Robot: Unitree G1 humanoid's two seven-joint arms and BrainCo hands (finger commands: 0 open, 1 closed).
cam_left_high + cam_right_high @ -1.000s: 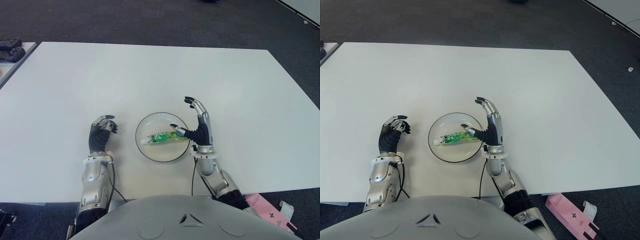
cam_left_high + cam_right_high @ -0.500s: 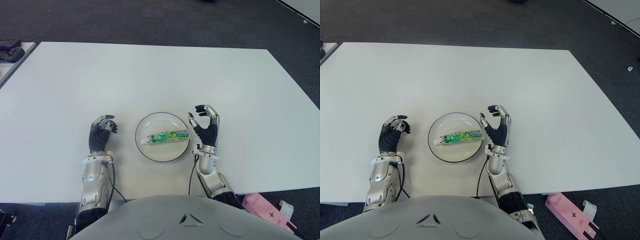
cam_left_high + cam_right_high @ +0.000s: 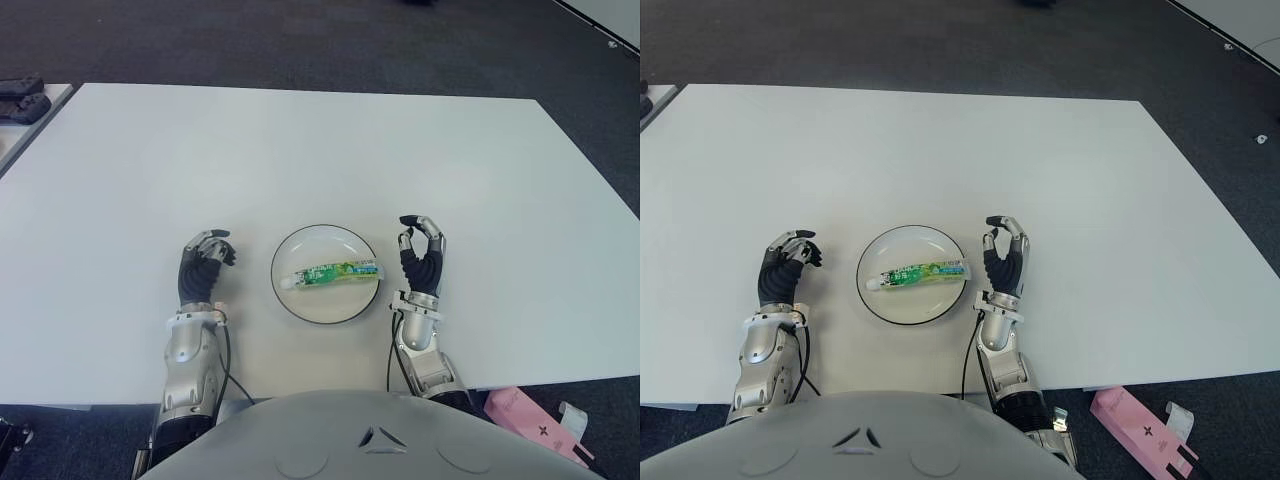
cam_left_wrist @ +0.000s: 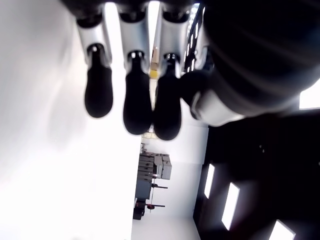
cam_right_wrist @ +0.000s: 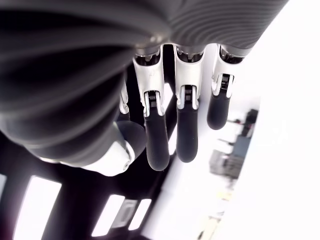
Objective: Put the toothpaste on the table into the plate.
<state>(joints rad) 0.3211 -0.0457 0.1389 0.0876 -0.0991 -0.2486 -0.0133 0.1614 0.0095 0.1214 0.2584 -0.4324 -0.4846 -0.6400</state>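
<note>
A green and white toothpaste tube (image 3: pixel 328 273) lies across the round white plate (image 3: pixel 325 300) with a dark rim, near the table's front edge. My right hand (image 3: pixel 421 258) shows just right of the plate, apart from it, its fingers (image 5: pixel 156 135) curled with nothing in them. My left hand (image 3: pixel 203 263) shows left of the plate, fingers (image 4: pixel 136 105) curled and holding nothing.
The white table (image 3: pixel 300 150) stretches far behind the plate. A pink box (image 3: pixel 530 415) lies on the dark floor at the lower right. Dark objects (image 3: pixel 20 98) sit on another surface at the far left.
My right hand has let go of the toothpaste, drawn back to the right off the plate and curled its fingers. The tube stays in the plate. The left hand has not moved.
</note>
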